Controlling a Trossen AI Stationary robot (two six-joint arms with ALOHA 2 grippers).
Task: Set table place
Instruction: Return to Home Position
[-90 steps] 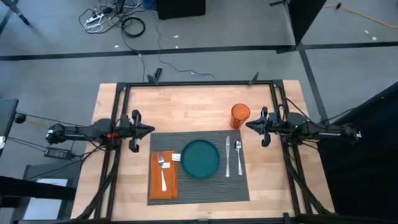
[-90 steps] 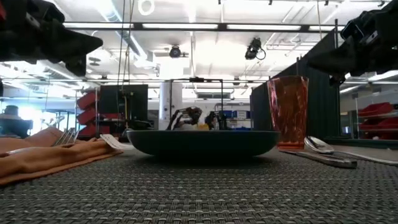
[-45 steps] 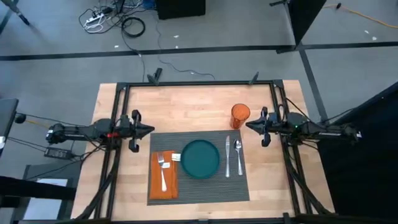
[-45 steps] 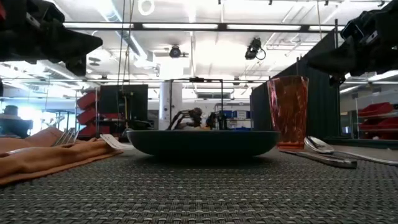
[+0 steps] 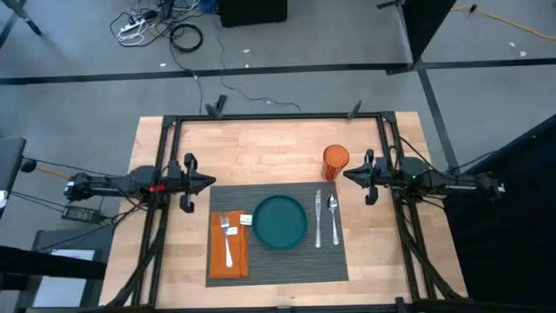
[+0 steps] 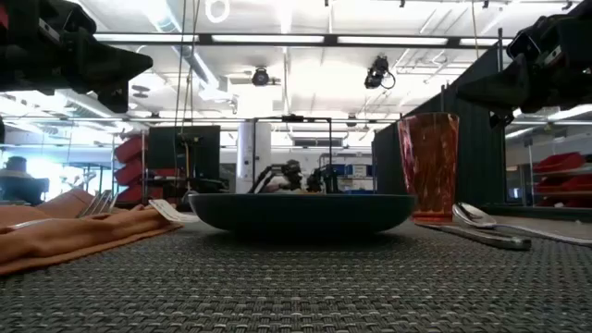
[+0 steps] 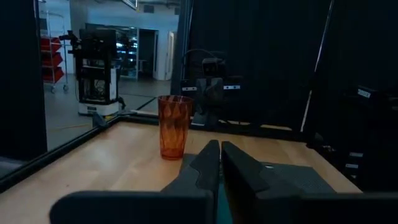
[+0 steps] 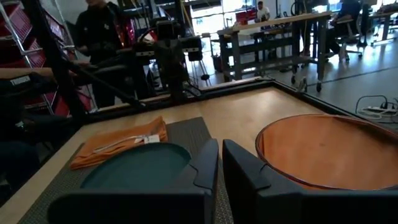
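The dark grey ribbed place mat lies on the wood table. On it rest a teal plate, an orange napkin with a fork on top, and a knife and spoon right of the plate. An orange cup stands upright on the bare wood just beyond the mat's far right corner. My left gripper hovers shut at the mat's far left corner. My right gripper hovers shut just right of the cup, touching nothing.
The table's black frame runs along its edges, with clamps at the far side. Bare wood lies beyond the mat toward the far edge. A person stands in the room beyond the table's left side.
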